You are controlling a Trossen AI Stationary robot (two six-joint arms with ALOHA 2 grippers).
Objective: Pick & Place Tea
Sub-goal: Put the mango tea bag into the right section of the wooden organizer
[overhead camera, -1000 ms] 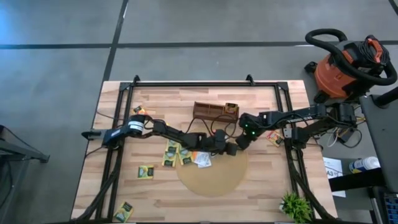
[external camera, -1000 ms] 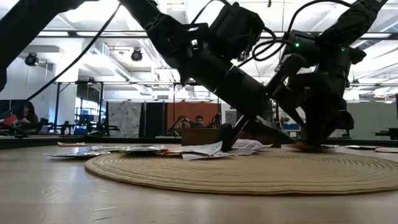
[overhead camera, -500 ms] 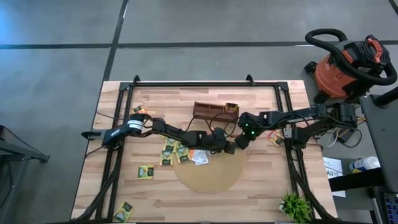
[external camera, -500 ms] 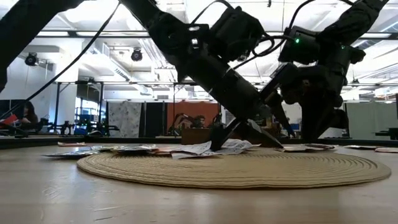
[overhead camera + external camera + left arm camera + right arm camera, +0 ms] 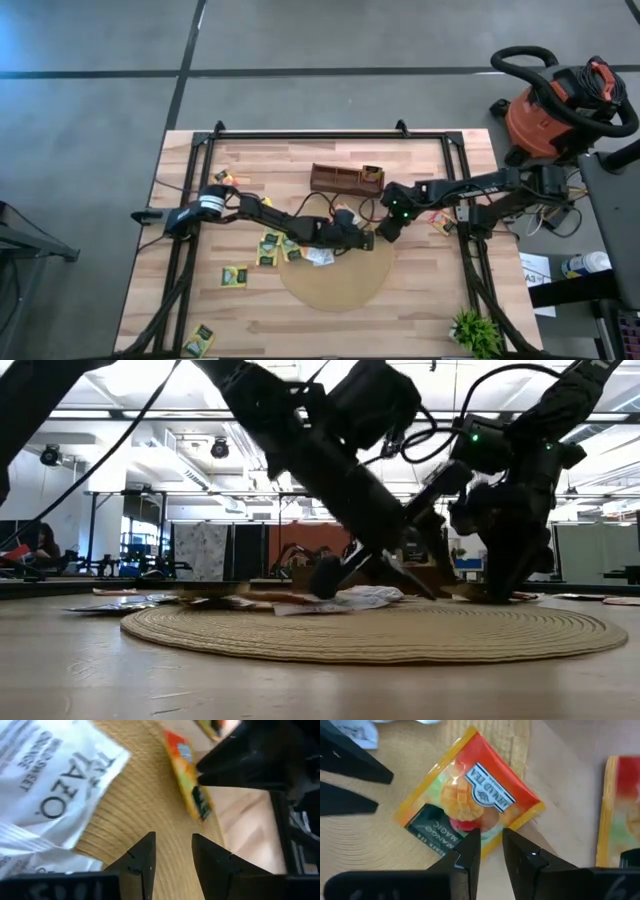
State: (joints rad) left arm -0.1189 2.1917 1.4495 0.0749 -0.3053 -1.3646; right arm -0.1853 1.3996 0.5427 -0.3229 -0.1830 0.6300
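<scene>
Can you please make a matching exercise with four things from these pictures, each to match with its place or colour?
Things:
1. orange sachet
2. white sachet
3. box
4. plant

Places or colours:
A. long, brown, on the table behind the mat
B. green, at the table's near right corner
C. at the mat's edge, just beyond the right gripper
D. printed TAZO, on the mat beside the left gripper

Pairs: 1-C, 2-D, 3-A, 4-B

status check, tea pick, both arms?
Left gripper open, empty, beside white sachets. Right gripper open over orange sachet at mat edge. Grippers crowd each other.
</scene>
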